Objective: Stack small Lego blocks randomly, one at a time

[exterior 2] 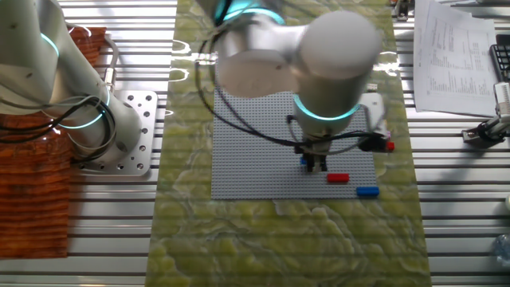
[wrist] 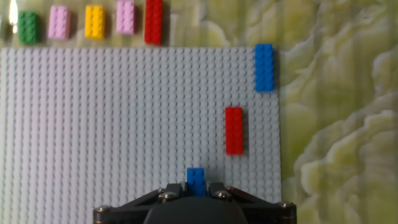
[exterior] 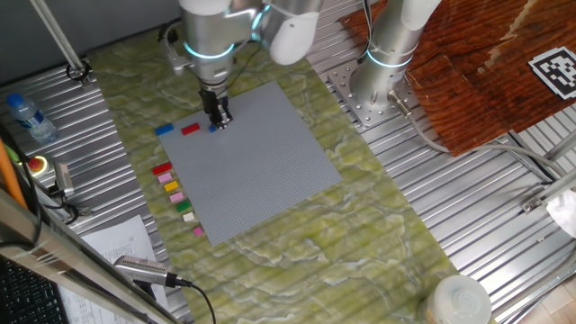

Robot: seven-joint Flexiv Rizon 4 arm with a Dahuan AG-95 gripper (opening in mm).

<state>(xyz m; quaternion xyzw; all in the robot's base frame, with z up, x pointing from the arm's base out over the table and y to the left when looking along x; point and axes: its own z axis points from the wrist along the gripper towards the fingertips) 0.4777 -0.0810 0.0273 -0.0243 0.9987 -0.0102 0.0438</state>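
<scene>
My gripper (wrist: 196, 190) is shut on a small blue brick (wrist: 196, 179) low over the grey baseplate (wrist: 112, 124), near its edge; contact with the studs cannot be told. It also shows in one fixed view (exterior: 219, 121) and the other fixed view (exterior 2: 313, 165). A red brick (wrist: 234, 130) sits on the plate just ahead to the right. A longer blue brick (wrist: 264, 67) lies at the plate's corner. Beyond the plate's far edge lie a green brick (wrist: 27, 27), a pink brick (wrist: 60, 22), a yellow brick (wrist: 94, 22), another pink brick (wrist: 125, 17) and a red brick (wrist: 153, 21).
A second arm's base (exterior: 382, 72) stands on a metal plate beside the mat. A water bottle (exterior: 25, 115), a red button (exterior: 37, 165) and papers (exterior: 117, 243) lie at the left. A white lid (exterior: 459, 301) sits at the front right.
</scene>
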